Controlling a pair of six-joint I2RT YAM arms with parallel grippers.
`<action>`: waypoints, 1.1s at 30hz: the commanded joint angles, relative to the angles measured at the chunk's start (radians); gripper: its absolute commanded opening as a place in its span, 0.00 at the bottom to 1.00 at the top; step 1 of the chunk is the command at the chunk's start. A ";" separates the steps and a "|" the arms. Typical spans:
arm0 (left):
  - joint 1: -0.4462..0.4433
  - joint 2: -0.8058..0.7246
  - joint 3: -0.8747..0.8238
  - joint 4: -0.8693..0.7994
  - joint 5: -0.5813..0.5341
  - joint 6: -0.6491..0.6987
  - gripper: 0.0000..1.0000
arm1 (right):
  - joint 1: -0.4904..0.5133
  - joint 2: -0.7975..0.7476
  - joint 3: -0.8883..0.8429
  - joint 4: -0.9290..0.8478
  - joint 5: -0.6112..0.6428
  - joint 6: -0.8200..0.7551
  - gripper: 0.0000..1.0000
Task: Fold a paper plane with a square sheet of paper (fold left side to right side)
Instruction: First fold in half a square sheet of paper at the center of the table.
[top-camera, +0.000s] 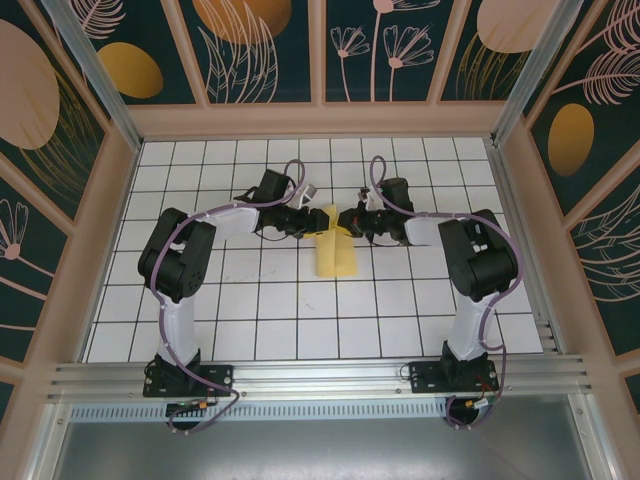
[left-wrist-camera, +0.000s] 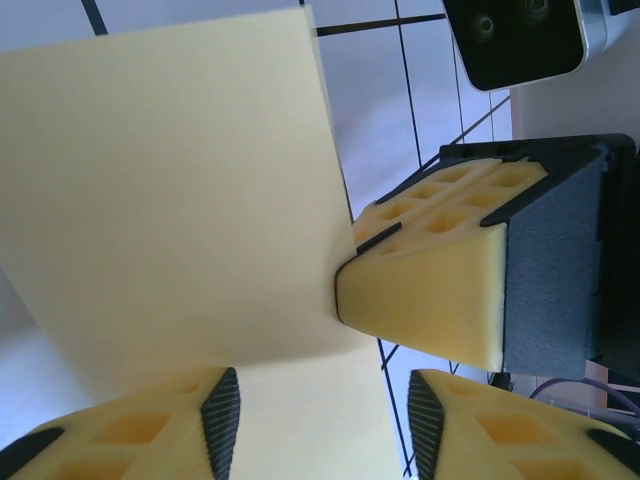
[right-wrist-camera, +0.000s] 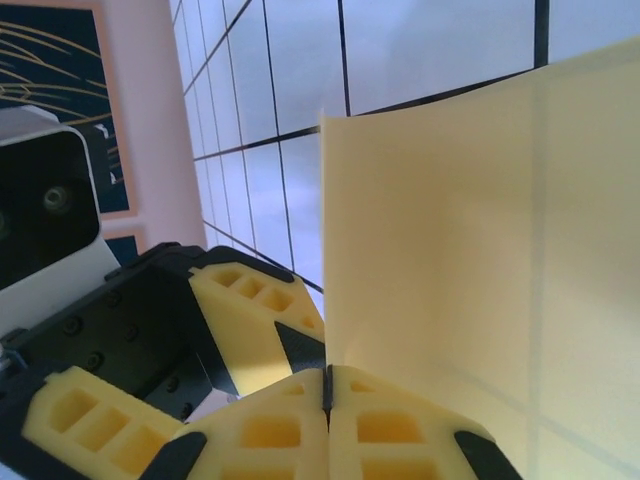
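The square sheet of paper (top-camera: 337, 255) is yellow and lies mid-table, with its far part lifted into an upright flap (right-wrist-camera: 450, 250). It has no paper plane shape. My right gripper (top-camera: 352, 226) is shut on the flap's edge, and the paper rises straight out of the seam between its closed fingers (right-wrist-camera: 327, 385). In the left wrist view that pinching finger (left-wrist-camera: 430, 300) meets the raised flap (left-wrist-camera: 170, 200). My left gripper (top-camera: 308, 222) is just left of the flap. It is open (left-wrist-camera: 323, 400), its pads apart over the flat part of the sheet.
White grid-tiled table (top-camera: 250, 320) is enclosed by pink-framed patterned walls (top-camera: 110, 200). Both arms reach inward from the near edge and meet close together at the paper. The left wrist camera housing (left-wrist-camera: 520, 40) hangs close above the left gripper.
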 joint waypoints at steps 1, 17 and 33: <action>-0.006 -0.033 0.011 -0.015 -0.029 0.011 0.56 | -0.009 0.011 0.046 -0.064 0.007 -0.060 0.04; -0.021 -0.098 -0.087 -0.081 -0.268 -0.019 0.63 | -0.070 0.034 0.104 -0.258 0.103 -0.219 0.04; -0.037 0.008 0.014 -0.106 -0.321 -0.052 0.63 | -0.065 0.046 0.066 -0.239 0.149 -0.214 0.06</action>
